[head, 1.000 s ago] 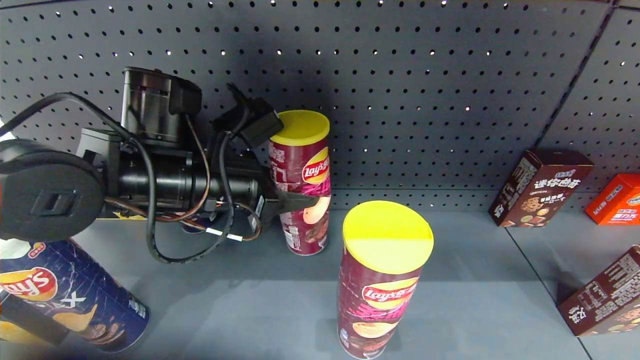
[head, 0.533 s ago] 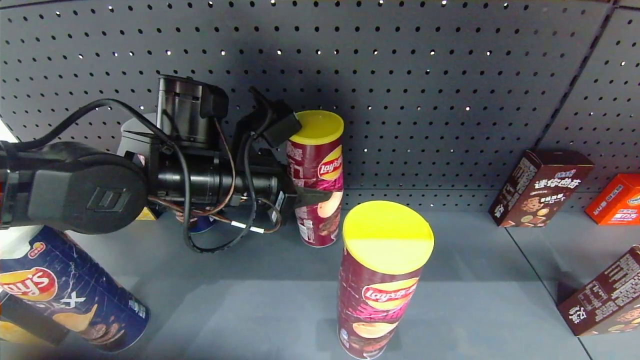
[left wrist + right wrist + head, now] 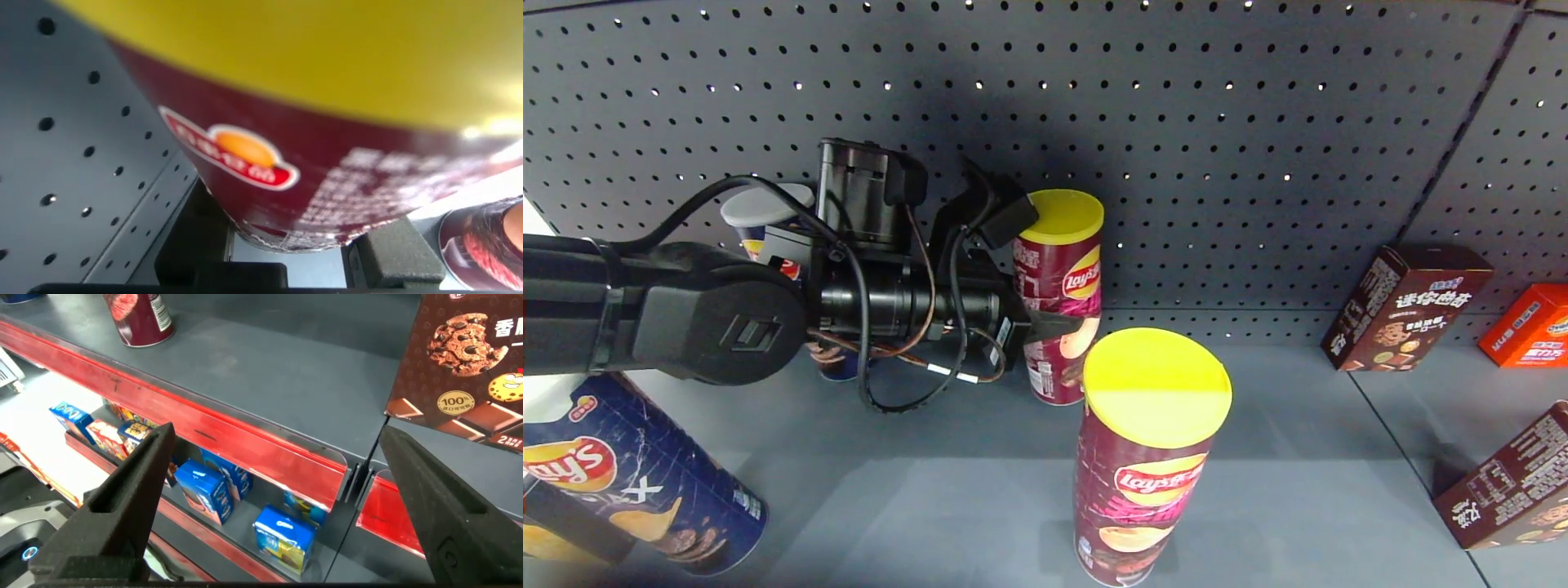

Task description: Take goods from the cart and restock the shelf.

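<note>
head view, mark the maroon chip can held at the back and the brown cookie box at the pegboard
maroon yellow-lidded chip can (image 3: 1058, 273), head view, upper label
brown cardboard cookie box (image 3: 1417, 314), head view, front face

At frame centre, the left hand (image 3: 1058, 322) grips a chip can (image 3: 1059, 269) before the pegboard (image 3: 1217, 122). A second can (image 3: 1143, 474) stands on the shelf (image 3: 931, 490) lower right of it, a third can (image 3: 637, 482) lower left, and boxes (image 3: 1405, 306) along the right edge.

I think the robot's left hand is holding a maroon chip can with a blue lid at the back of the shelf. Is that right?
Not quite: the lid is yellow, not blue. In the head view, the left hand is holding a maroon chip can with a yellow lid at the back of the shelf.
</note>
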{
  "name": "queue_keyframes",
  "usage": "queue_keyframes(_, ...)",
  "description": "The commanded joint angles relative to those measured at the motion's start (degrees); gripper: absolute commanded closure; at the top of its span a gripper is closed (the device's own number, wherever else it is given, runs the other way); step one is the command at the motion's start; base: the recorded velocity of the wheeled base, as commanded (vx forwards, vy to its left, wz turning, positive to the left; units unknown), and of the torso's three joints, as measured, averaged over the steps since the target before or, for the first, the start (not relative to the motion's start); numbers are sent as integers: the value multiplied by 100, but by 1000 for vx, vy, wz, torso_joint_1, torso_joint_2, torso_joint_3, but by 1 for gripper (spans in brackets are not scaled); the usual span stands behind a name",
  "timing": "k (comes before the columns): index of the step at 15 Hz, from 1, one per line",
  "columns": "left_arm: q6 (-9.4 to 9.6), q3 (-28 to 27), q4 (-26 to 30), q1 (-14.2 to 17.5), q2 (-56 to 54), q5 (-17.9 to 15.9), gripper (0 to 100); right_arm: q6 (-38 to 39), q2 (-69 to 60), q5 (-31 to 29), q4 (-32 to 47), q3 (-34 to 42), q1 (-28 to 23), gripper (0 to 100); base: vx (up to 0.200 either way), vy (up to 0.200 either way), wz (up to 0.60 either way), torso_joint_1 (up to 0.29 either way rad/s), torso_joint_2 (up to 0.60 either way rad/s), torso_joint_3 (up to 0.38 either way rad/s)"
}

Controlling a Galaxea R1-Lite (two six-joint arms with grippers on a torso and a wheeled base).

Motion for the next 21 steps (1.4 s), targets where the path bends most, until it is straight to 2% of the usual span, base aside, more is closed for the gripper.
queue_keyframes(1,-3,32,-23,-15,31,-9,100,-2,7,1,-1,0,3,0,0,0,0,0,0,0)
queue_keyframes(8,-3,190,-331,-85,145,0,100,-2,7,1,-1,0,3,0,0,0,0,0,0,0)
queue_keyframes(9,5,287,-392,-85,136,0,0,-2,7,1,-1,0,3,0,0,0,0,0,0,0)
queue_keyframes(11,5,339,-445,-85,119,9,0,-2,7,1,-1,0,3,0,0,0,0,0,0,0)
queue_keyframes(16,5,1051,-533,47,-497,105,0,-2,7,1,-1,0,3,0,0,0,0,0,0,0)
queue_keyframes(19,5,1702,-647,170,-1050,712,0,-2,7,1,-1,0,3,0,0,0,0,0,0,0)
queue_keyframes(21,-3,1860,-805,161,-1112,923,0,-2,7,1,-1,0,3,0,0,0,0,0,0,0)
